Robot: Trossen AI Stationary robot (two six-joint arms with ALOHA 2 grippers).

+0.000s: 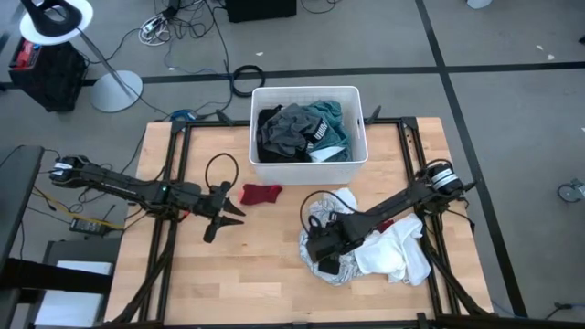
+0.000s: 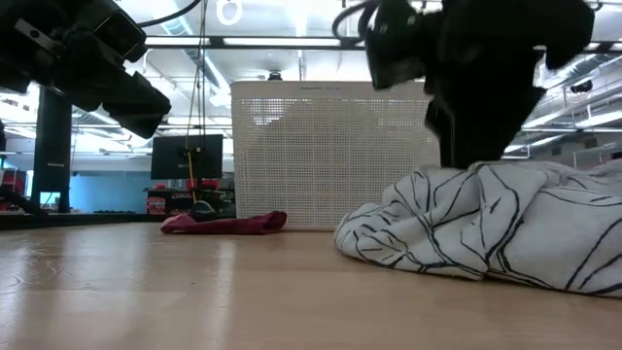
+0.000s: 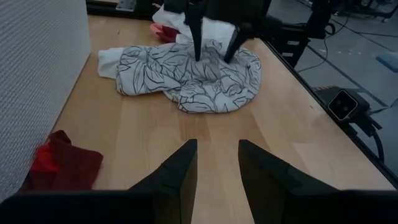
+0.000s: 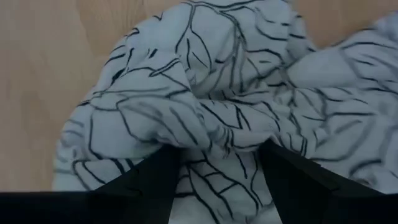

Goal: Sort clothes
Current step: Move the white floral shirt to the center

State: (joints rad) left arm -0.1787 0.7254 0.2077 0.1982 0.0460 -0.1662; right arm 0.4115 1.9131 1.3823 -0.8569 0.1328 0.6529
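the right gripper [image 4: 217, 165] stood spread wide, fingers pressed into the leaf-patterned white garment [image 4: 205, 93]; the left gripper [image 3: 217, 165] hovered parted, empty, near the red cloth [image 3: 62, 165].

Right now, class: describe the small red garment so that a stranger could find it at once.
Start at the white bin at the table's far edge. Just in front of its left corner lies the red garment, crumpled on bare wood. It is the only red piece lying alone, apart from the white pile.

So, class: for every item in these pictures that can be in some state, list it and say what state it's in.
White bin: upright, holding dark and teal clothes.
Leaf-patterned cloth: crumpled on the table.
Red cloth: bunched, lying by the bin.
Right gripper: open, fingers pressed into the patterned cloth.
Left gripper: open, empty, above the table.
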